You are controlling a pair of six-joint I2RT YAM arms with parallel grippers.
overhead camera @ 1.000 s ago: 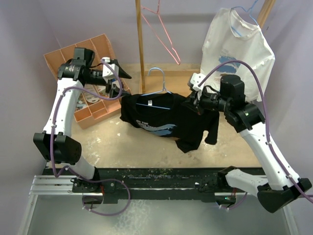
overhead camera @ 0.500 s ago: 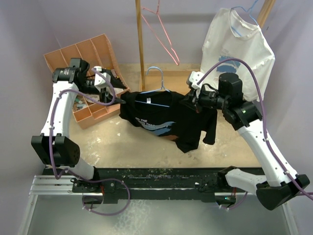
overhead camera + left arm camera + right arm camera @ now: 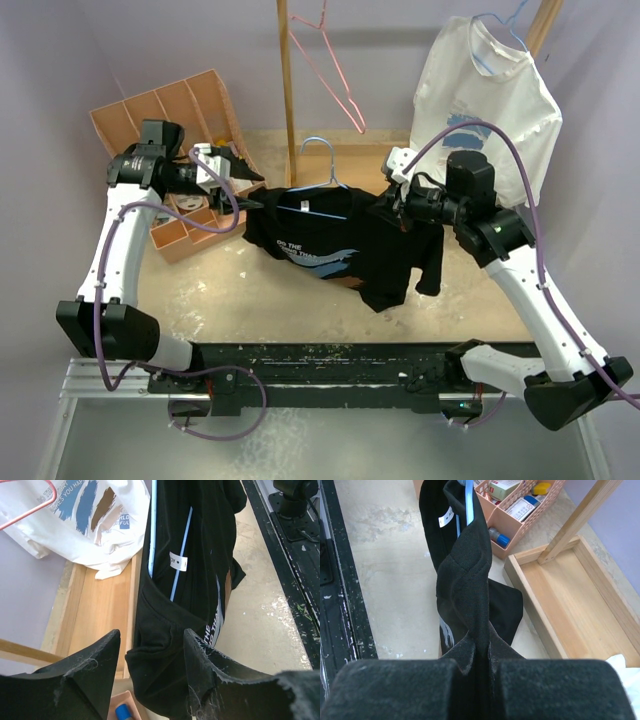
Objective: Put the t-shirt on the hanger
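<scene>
The black t-shirt (image 3: 335, 240) hangs in the air over the table, with the light-blue hanger (image 3: 322, 160) inside its neck and the hook sticking up behind. My right gripper (image 3: 386, 212) is shut on the shirt's right shoulder; the right wrist view shows cloth pinched between the jaws (image 3: 481, 652) and the hanger wire (image 3: 468, 505) beyond. My left gripper (image 3: 252, 185) is at the shirt's left sleeve. In the left wrist view its jaws (image 3: 152, 640) stand apart with the black sleeve (image 3: 160, 670) between them, not pinched. The hanger wires (image 3: 152, 530) run inside the collar.
An orange divided bin (image 3: 150, 115) with small items sits at back left, right behind my left gripper. A wooden post (image 3: 287, 90) rises from a wooden base tray (image 3: 365, 165) and carries a pink-red hanger (image 3: 335, 70). A white t-shirt (image 3: 490, 100) hangs at back right.
My left gripper has come in to the shirt's left sleeve, and its jaws have narrowed. The right gripper and the shirt have barely moved.
</scene>
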